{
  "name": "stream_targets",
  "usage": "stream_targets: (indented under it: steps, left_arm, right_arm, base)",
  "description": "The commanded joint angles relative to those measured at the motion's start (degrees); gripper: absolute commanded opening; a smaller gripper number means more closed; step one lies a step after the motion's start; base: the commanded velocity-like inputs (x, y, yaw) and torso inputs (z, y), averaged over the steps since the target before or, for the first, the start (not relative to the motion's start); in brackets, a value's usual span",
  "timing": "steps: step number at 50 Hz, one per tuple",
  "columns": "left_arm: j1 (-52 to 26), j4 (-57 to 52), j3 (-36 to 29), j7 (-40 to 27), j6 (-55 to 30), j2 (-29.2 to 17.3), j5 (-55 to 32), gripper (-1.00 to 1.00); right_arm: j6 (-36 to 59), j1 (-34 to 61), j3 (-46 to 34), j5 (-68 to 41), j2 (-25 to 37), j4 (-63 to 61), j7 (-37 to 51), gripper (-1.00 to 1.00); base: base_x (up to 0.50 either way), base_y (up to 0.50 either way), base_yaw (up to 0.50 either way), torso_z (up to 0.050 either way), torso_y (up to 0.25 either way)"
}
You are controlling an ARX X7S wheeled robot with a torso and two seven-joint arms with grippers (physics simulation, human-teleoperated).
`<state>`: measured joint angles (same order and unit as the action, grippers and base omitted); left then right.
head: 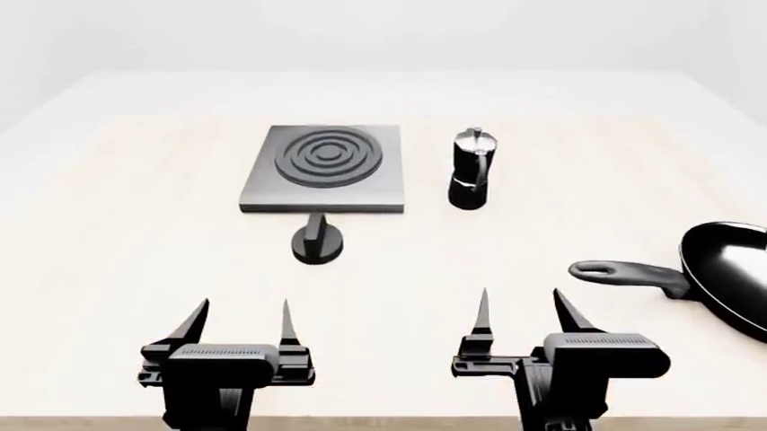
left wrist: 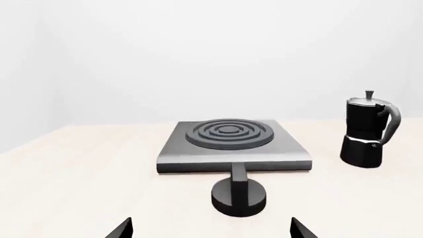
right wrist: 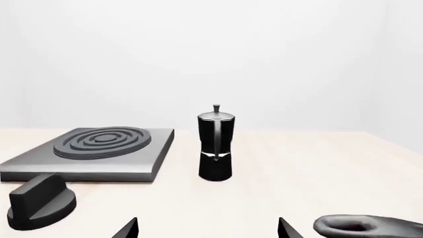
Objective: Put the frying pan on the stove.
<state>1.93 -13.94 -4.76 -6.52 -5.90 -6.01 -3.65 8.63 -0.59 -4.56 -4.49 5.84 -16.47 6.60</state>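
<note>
The frying pan (head: 731,269) lies at the table's right edge, glossy black and partly cut off, its long handle (head: 623,272) pointing left; the handle end (right wrist: 367,227) also shows in the right wrist view. The stove (head: 323,166) is a flat dark-grey plate with a ring burner at the table's middle, also seen as the stove (left wrist: 231,144) and the stove (right wrist: 92,151). My right gripper (head: 518,314) stands open, just near and left of the handle's tip, holding nothing. My left gripper (head: 240,323) is open and empty near the front edge, facing the stove.
A round black knob (head: 316,242) sits just in front of the stove, also the knob (left wrist: 239,194). A black-and-silver moka pot (head: 470,171) stands right of the stove, also the moka pot (right wrist: 215,144). Pale wooden tabletop (head: 144,251) stretches around.
</note>
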Motion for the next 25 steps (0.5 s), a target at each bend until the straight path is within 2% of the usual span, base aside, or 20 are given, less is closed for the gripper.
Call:
stream_targets:
  steps: [1,25]
  left_arm:
    - [0.1,-0.1,-0.6,-0.8,0.1,-0.8,-0.8,1.0]
    - [0.1,0.0,-1.6,-2.2,0.0,-2.0,-2.1,1.0]
  right_arm:
    - [-0.1,-0.1,-0.6,-1.0,0.7,-0.4,0.9,1.0]
    - [-0.3,0.4,-1.7,-2.2,1.9,0.1,2.4,1.0]
  base:
    - [0.4,0.0,0.0,0.0,0.0]
    - [0.4,0.0,0.0,0.0,0.0]
